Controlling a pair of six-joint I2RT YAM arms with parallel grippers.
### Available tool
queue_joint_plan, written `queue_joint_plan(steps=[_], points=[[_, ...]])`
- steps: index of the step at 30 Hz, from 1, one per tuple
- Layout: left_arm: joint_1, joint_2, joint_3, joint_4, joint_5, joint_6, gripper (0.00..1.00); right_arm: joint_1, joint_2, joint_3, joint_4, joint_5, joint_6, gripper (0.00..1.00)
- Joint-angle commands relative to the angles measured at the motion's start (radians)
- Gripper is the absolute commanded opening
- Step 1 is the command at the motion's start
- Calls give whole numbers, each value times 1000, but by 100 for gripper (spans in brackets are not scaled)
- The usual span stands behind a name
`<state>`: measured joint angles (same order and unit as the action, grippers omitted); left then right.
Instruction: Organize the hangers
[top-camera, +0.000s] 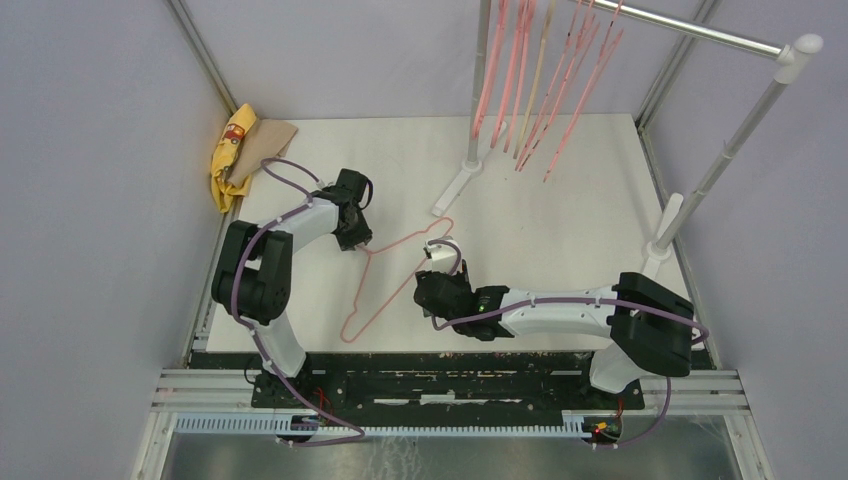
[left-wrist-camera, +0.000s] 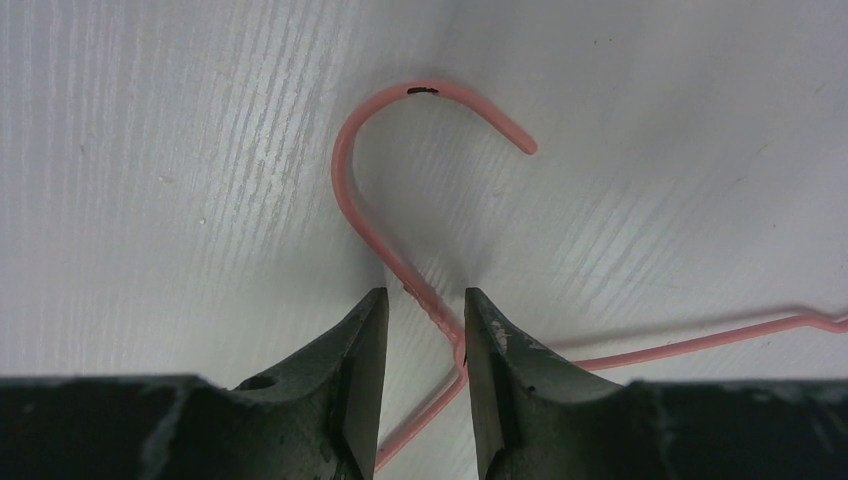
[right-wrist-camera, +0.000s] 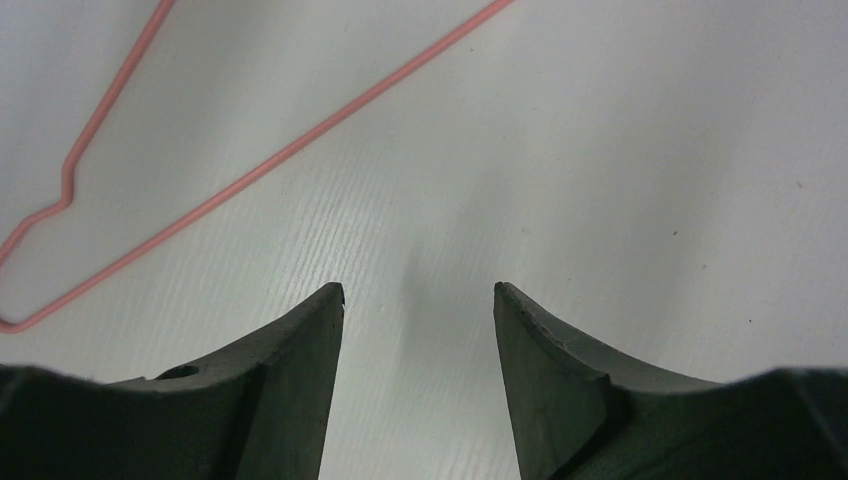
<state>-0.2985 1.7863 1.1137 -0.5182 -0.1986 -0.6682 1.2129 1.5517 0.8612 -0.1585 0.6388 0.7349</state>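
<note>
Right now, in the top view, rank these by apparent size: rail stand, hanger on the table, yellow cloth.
Largest: rail stand, even though it is cropped at the top edge.
Then: hanger, judged by its outline.
Smallest: yellow cloth.

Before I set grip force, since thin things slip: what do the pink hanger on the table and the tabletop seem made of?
The pink hanger looks like thin wire with a smooth pink coating; a dark chip on the hook hints at metal beneath, unconfirmed. The tabletop looks like white matte board, painted or laminated, with fine straight grain lines.
</note>
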Motion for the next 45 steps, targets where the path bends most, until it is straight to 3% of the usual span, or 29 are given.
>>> queue_joint_plan(steps=[1,7,10,13,20,29,37,41,45], points=[[3,21,31,34,12,-37,41,-14,-53,-26,37,-20,-14,65],[-7,75,33,55,31,-49,37,-25,-90,-63,50,-36,-18,65],[-12,98,24,73,39,-51,25,-30,-109,-79,53,-37,-17,65],[-17,115,15,86,39,-47,4,-33,-130,-94,49,-36,-17,65],[-64,26,-44,134,-44,-70,3,-38,-134,-108,48,-36,-2,65],[-140,-207,19,79,-106,-55,3,-65,-152,-110,50,-29,25,66],[-176,-310,19,60,-120,-44,3,-104,-169,-64,-6,33,-61,69],[-186,-331,11,56,-123,-41,3,-123,-142,-6,-23,75,-123,75],[-188,-318,5,41,-118,-27,3,-161,-58,82,-32,-26,-167,84]])
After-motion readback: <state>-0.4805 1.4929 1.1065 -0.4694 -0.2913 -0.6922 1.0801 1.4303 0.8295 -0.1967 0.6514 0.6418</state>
